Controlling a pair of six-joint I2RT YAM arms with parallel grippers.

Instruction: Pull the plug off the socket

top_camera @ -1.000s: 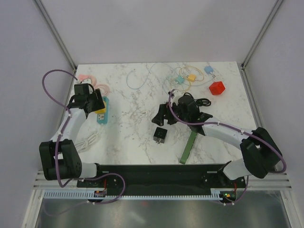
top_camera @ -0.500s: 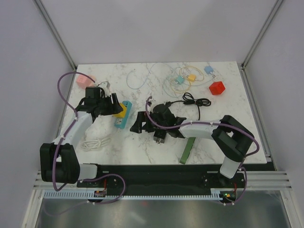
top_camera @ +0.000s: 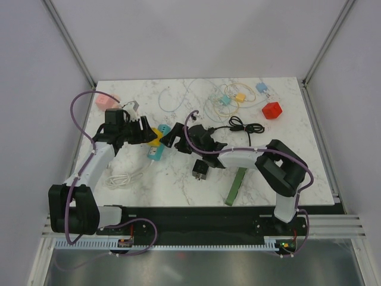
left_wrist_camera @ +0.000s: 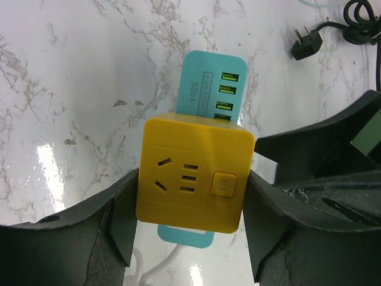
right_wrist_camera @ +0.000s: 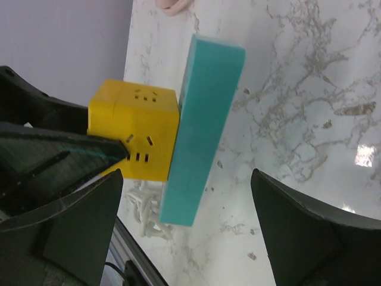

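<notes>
A yellow cube plug (top_camera: 155,137) sits in a teal socket strip (top_camera: 156,152) left of the table's middle. My left gripper (top_camera: 144,134) is shut on the yellow plug (left_wrist_camera: 193,173), one finger on each side of it, with the teal strip (left_wrist_camera: 211,83) behind it. My right gripper (top_camera: 176,136) is open just right of the strip. In the right wrist view the teal strip (right_wrist_camera: 205,119) stands edge-on between the wide-open jaws of the right gripper (right_wrist_camera: 187,179), untouched, with the yellow plug (right_wrist_camera: 134,134) on its left face.
A white cable coil (top_camera: 122,177) trails from the strip. A black adapter cube (top_camera: 200,169) and a green strip (top_camera: 236,185) lie near the front. A black cable (top_camera: 245,127), a red cube (top_camera: 271,110), coloured plugs (top_camera: 232,98) and pink items (top_camera: 107,100) lie at the back.
My left gripper carried the yellow plug and teal strip from the left edge toward the middle. My right gripper swung left from the black cable to the strip's right side.
</notes>
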